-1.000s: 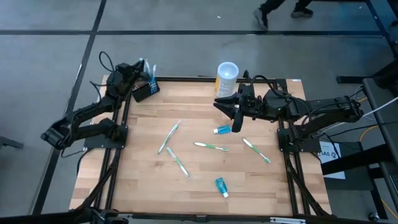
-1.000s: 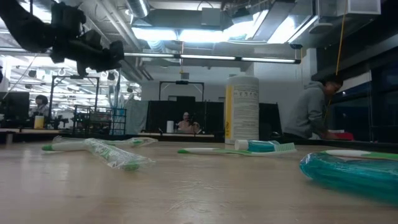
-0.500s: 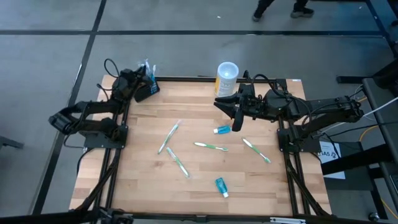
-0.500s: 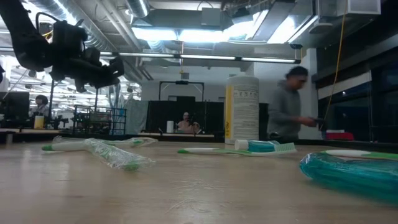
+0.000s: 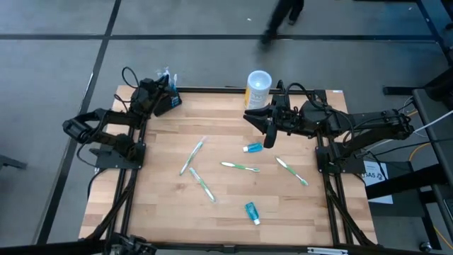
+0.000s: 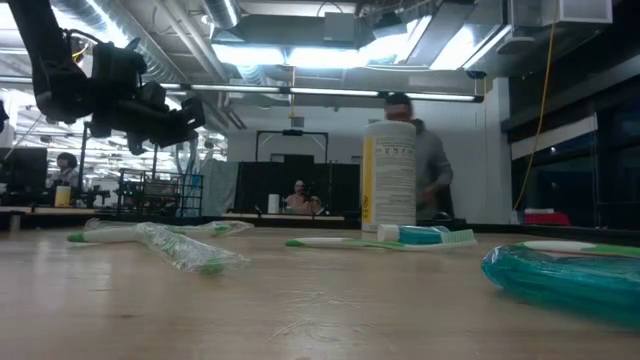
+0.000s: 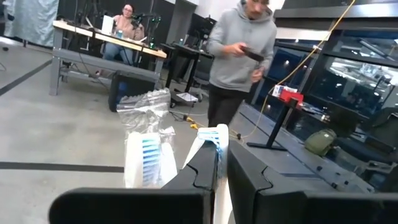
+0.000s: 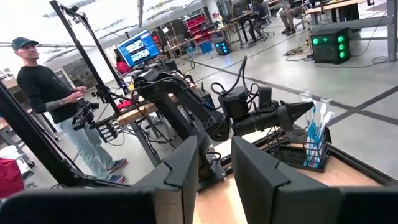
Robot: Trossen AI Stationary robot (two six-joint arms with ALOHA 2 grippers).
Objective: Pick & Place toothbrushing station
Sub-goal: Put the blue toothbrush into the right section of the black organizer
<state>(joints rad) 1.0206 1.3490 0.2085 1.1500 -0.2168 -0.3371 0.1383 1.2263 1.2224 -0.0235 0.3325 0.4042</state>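
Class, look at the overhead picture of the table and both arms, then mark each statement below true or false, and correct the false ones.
1. The toothbrushing station stands at a far corner of the table, on the left arm's side. True.
2. The white-and-yellow cup lies tipped over in the middle of the table. False: it stands upright at the far edge.
3. The left tool is right at the station, its fingers shut. True.
4. The right tool grips a toothbrush. False: it hangs over the table with nothing between its fingers.
5. All toothbrushes are already in the station. False: several toothbrushes lie loose on the wood.
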